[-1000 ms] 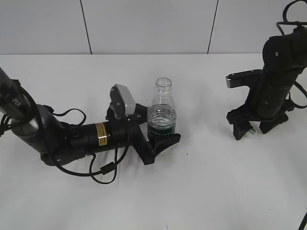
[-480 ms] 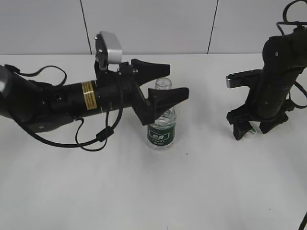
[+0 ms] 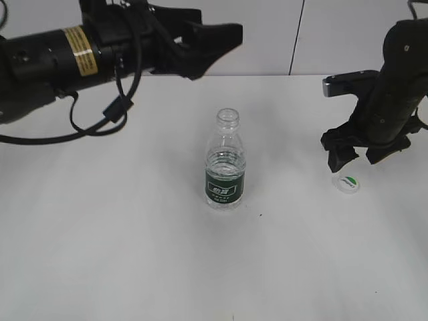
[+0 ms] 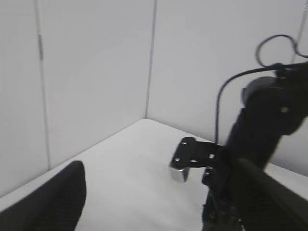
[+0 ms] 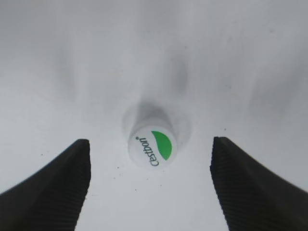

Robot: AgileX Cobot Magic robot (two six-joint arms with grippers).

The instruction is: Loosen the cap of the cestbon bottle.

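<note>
The cestbon bottle stands upright at the table's middle, clear with a dark green label, its neck open with no cap on it. The white cap with a green mark lies on the table at the right; it shows in the right wrist view. My right gripper is open and empty, just above and behind the cap, with its fingers apart on either side. My left gripper is open and empty, raised high at the back left, well above the bottle. The bottle is out of the left wrist view.
The white table ends at a grey panelled wall behind. The left arm's black body and cables hang over the back left. The right arm shows in the left wrist view.
My left gripper let go of the bottle, then rose and drew back to the upper left. My right gripper lifted off the cap, which now lies uncovered on the table.
</note>
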